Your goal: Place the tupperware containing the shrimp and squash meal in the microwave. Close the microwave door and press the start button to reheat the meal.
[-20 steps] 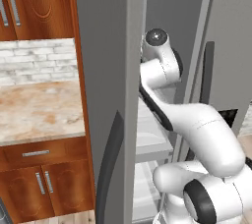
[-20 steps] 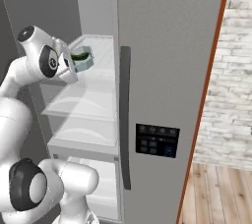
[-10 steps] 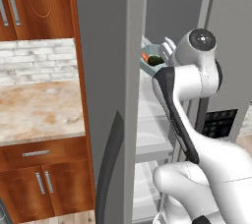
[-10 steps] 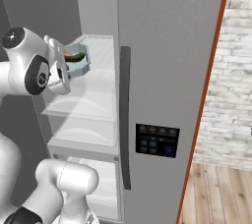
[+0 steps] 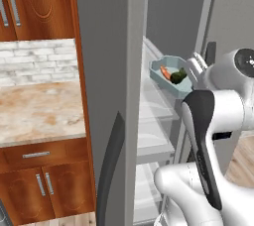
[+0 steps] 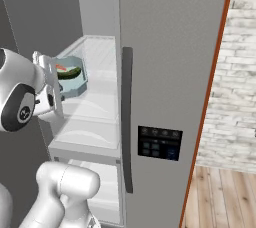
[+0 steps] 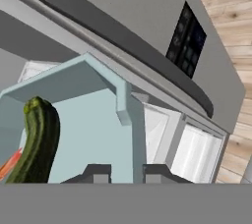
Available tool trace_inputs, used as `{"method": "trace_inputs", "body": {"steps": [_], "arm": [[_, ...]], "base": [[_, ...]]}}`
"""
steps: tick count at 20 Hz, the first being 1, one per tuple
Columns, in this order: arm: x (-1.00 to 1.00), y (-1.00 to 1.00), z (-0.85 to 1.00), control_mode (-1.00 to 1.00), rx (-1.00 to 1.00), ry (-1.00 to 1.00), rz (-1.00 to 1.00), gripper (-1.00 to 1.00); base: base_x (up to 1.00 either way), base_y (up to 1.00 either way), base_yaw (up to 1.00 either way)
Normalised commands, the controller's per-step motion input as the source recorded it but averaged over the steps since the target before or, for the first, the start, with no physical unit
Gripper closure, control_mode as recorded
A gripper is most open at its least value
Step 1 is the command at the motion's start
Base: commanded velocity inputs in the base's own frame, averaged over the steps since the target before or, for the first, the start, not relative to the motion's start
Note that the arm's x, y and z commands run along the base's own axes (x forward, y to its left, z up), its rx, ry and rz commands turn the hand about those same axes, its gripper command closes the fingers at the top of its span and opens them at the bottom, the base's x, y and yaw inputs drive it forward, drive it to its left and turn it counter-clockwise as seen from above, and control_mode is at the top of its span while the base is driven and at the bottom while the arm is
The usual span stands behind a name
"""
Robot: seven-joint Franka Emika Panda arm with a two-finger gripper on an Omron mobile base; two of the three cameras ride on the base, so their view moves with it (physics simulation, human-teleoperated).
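A: What's around? 
B: An open grey fridge [image 6: 165,47] with white shelves [image 6: 95,107], beside a marble counter [image 5: 34,113] and wood cabinets [image 5: 37,2].

A: The claw [image 7: 125,171]? 
B: Pinched narrow on the tupperware [image 5: 171,75] wall, holding it in the air by the shelves' front edge.

A: Contents? 
B: Shrimp [image 5: 165,73] and squash [image 5: 178,76] lie side by side inside.

The robot arm [image 5: 218,116] is white, smooth and shiny, with fat round parts like big tubes. A wide black band runs down one part, and its round joint [image 6: 20,109] has a dark grey cap with a small white mark on it. The gripper [image 7: 125,173] has two small dark fingers [image 7: 98,172] with square tips.
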Motion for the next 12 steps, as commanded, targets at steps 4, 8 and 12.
{"method": "trace_inputs", "body": {"steps": [4,8,12], "arm": [[-0.61,-0.27,0.00,-1.00,0.00,0.00,-0.02,1.00],[-0.16,-0.11,0.00,-1.00,0.00,0.00,0.00,1.00],[0.00,0.00,0.00,-1.00,0.00,0.00,0.00,1.00]], "base": [[0.00,0.00,0.00],[0.00,0.00,0.00],[0.00,0.00,0.00]]}}
